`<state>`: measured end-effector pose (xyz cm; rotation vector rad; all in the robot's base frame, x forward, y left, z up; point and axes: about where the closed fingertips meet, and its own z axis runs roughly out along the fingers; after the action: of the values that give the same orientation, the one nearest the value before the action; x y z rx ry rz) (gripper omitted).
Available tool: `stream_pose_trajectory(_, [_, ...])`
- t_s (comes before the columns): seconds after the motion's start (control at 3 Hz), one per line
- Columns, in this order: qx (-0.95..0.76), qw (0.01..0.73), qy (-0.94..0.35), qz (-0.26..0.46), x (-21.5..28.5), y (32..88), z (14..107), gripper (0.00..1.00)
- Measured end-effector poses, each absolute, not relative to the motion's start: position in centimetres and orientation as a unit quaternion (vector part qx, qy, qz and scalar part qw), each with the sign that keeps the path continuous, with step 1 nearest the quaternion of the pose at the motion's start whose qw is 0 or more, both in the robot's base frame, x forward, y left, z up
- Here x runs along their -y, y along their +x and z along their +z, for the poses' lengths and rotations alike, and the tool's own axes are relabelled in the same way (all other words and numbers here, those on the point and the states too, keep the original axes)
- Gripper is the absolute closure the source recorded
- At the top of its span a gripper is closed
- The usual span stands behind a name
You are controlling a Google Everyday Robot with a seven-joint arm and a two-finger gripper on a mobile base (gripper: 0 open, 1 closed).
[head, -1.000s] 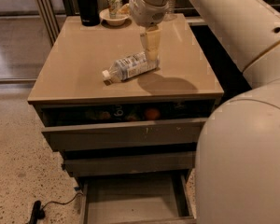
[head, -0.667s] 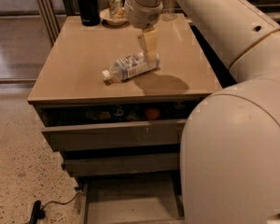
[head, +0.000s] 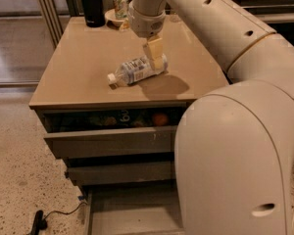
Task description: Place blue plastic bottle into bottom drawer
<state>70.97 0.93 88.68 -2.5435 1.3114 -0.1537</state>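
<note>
Toward the cabinet top's point(head: 78, 77) front edge the bottle point(head: 134, 71) lay sideways, the gripper point(head: 156, 55) at its base, hold unclear; the open bottom drawer point(head: 132, 214) awaited it.

Tan cabinet top point(head: 78, 67): black flask point(head: 92, 4) w/ white logo at 11 o'clock corner. Green-print can point(head: 120, 4) on small plate point(head: 111, 17), approx 12. Gripper point(head: 157, 61) over the top's centre, 5 o'clock from can. Top drawer point(head: 108, 141) ajar, orange fruit point(head: 159, 119) inside. Black cable point(head: 39, 222) on speckled floor point(head: 14, 180), 7 o'clock.

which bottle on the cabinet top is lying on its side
The blue plastic bottle, with the gripper at its base end; the black bottle at the back stands upright.
</note>
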Motion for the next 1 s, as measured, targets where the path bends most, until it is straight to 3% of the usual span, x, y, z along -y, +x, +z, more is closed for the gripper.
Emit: stream_pose_trajectory(1.0, [-0.488, 0.150, -0.860, -0.011, -0.5, 71.6, 86.0, 0.00])
